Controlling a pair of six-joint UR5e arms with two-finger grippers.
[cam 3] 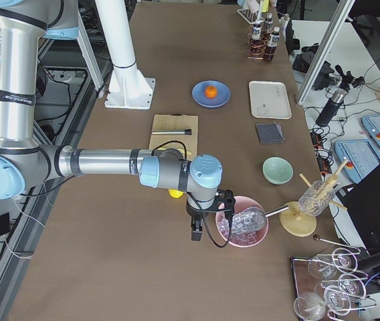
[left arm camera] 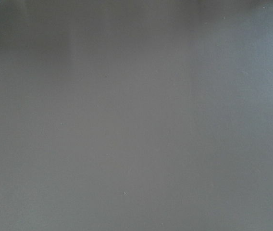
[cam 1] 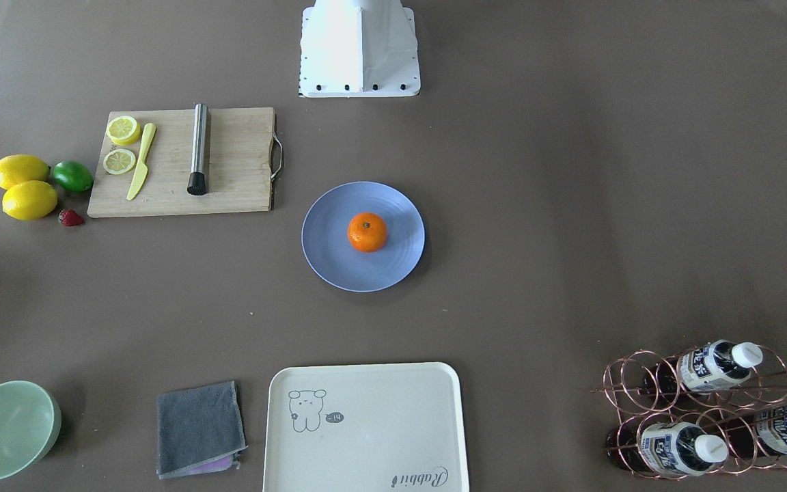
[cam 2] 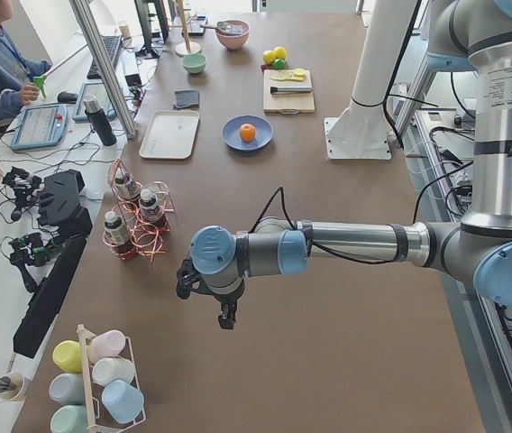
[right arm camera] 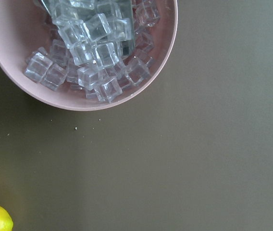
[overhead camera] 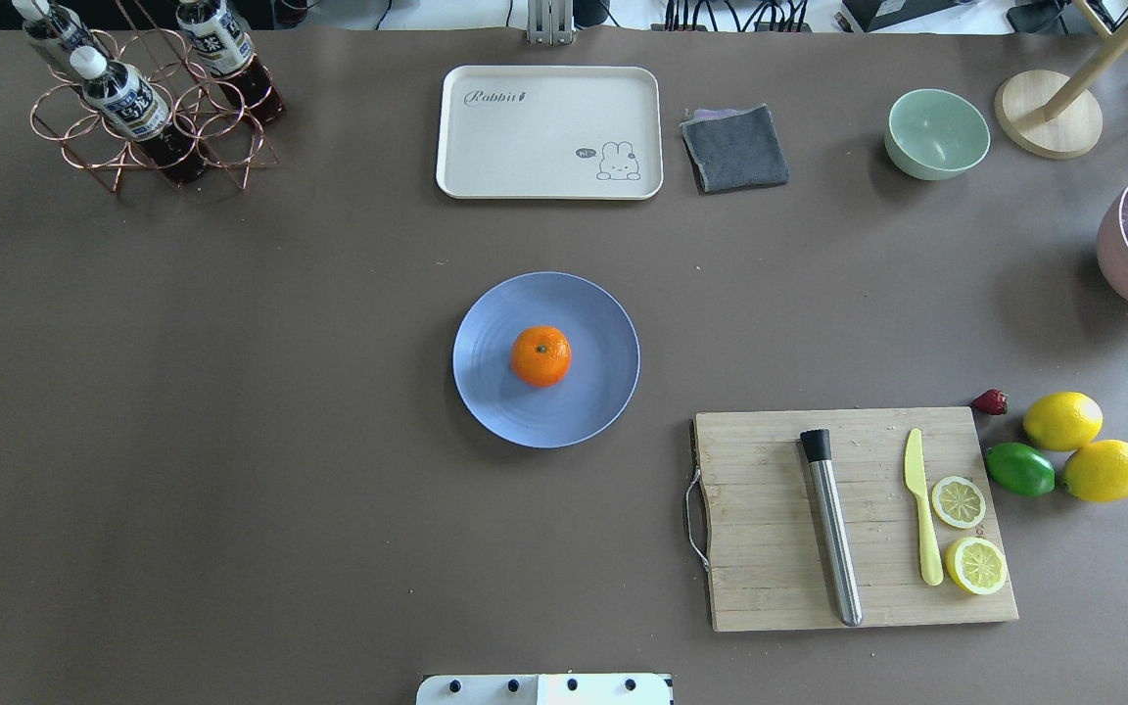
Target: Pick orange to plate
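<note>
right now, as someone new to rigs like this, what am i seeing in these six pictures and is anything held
This is a two-armed robot at a brown table. Two pictures look down on the table, from behind the robot and from across it; two look along it from each end; two come from cameras on the wrists. The small round bright-orange fruit sits on the round periwinkle-blue plate. Nearby lie a wooden cutting board and a cream rectangular tray. The left gripper and right gripper hang near the table's ends, far from the plate; I see nothing held, and both are open. The right wrist camera shows a pink bowl of ice cubes.
</note>
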